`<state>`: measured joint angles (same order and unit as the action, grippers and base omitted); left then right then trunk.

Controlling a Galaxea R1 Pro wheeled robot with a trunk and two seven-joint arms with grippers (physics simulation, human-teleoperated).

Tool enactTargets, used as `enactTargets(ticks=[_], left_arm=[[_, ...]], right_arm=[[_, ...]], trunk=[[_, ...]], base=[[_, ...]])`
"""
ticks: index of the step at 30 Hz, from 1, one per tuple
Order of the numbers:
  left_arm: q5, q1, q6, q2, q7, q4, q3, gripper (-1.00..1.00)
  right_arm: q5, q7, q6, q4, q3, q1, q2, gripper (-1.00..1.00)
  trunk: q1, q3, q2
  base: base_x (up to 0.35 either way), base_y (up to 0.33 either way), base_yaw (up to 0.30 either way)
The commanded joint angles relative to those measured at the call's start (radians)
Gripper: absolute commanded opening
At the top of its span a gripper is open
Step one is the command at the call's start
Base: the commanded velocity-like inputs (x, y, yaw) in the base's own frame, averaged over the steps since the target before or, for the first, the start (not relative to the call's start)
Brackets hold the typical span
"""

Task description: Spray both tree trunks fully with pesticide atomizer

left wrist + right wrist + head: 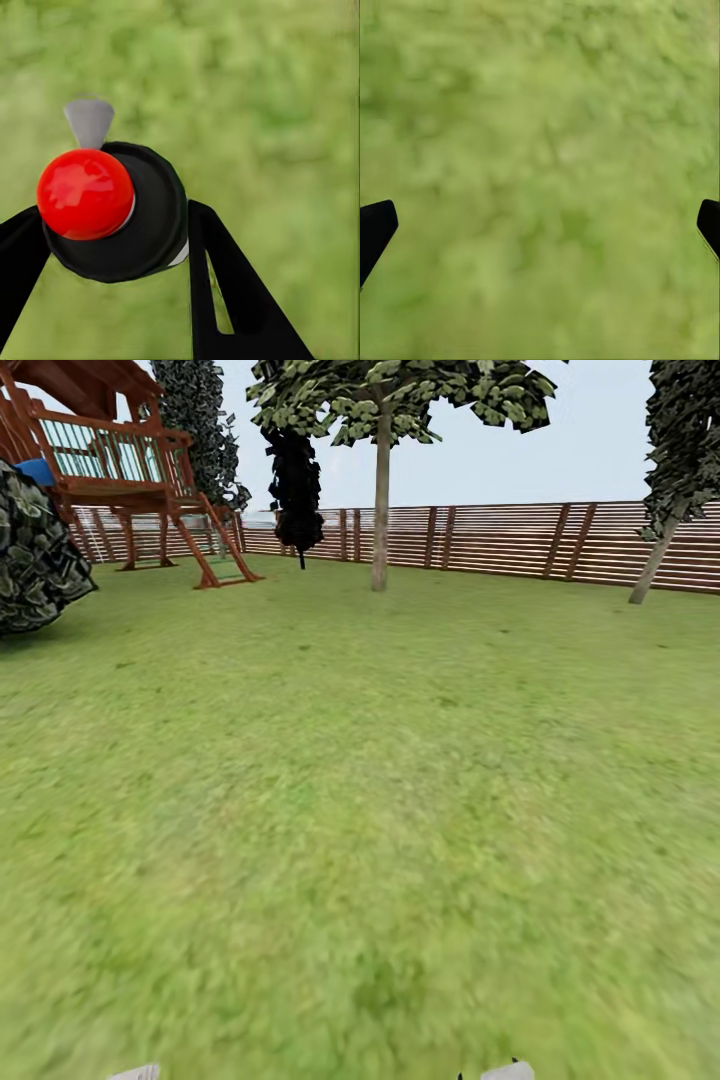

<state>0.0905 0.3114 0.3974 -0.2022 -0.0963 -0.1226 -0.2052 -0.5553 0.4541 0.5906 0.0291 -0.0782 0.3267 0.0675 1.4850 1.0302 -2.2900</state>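
The left gripper (112,247) is clamping the pesticide atomizer (120,214) between its two black fingers (232,292), seen at the lower left of the left wrist view, with blurred lawn (285,97) filling the frame behind. The bottle is showing its glossy red top (85,193) end-on toward the camera, so its long axis is judged to be running roughly along the line of sight, and a small grey nozzle (88,121) is sticking out past the dark body toward the upper left of the frame. Small and rigid, it is likely handling as a light, hard, rather smooth piece; the round dark body between the pads looks the sound place to hold, leaving the top and nozzle free. In the right wrist view, the right gripper (540,225) is hanging wide open over grass, its fingertips (375,225) sitting at the two side edges of the frame.

From the head camera, pale bits of both arms are peeking in at the bottom edge, and open green lawn (360,810) is stretching away. Farther off, a tree (381,500) with a straight pale trunk (381,530) is standing at upper centre before the slatted wooden fence (500,540); a leaning trunk is rising at the upper right, a wooden play frame (130,470) at the upper left. The trunk is well apart from the robot, so spraying looks some way off
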Motion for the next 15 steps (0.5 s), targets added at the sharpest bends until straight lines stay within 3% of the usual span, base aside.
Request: enactTargets(ticks=[1, 15], left_arm=[[0.000, 0.000, 0.000, 0.000, 0.000, 0.000, 0.000, -1.00], [0.000, 0.000, 0.000, 0.000, 0.000, 0.000, 0.000, -1.00]], right_arm=[[0.000, 0.000, 0.000, 0.000, 0.000, 0.000, 0.000, 1.00], [0.006, 0.001, 0.000, 0.000, -0.001, 0.000, 0.002, 1.00]], trunk=[[0.000, 0.000, 0.000], [0.000, 0.000, 0.000]], base=[[0.339, 0.000, 0.000], [0.339, 0.000, 0.000]])
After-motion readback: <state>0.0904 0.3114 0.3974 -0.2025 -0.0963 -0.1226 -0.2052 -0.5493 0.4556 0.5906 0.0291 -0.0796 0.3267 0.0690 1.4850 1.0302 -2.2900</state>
